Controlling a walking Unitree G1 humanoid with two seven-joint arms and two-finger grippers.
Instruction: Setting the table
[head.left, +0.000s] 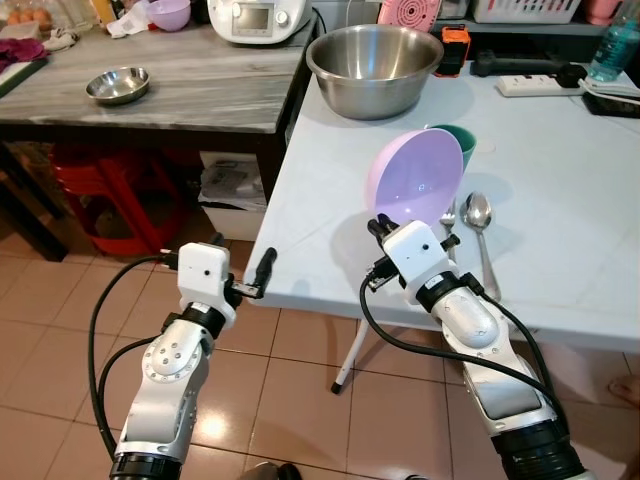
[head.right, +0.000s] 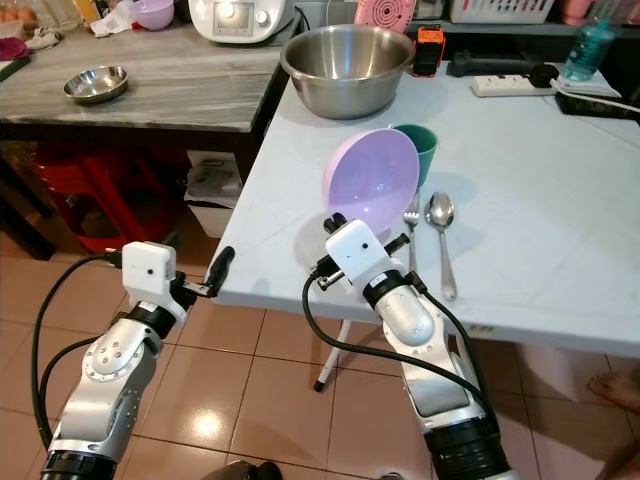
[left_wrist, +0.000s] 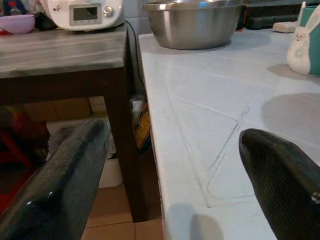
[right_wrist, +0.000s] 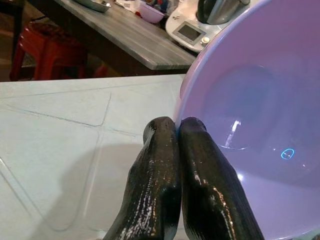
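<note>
Right gripper pinches purple bowl beside spoon.

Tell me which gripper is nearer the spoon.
Right. The right gripper, pinching the purple bowl, sits just left of the spoon; the left gripper is off the table edge.

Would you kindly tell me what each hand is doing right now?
Left hand: open, holding nothing, at the white table edge.
Right hand: shut on the purple bowl rim, bowl tilted.

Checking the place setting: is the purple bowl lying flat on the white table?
No, the purple bowl is held tilted on edge above the white table, its rim pinched by the right gripper.
</note>
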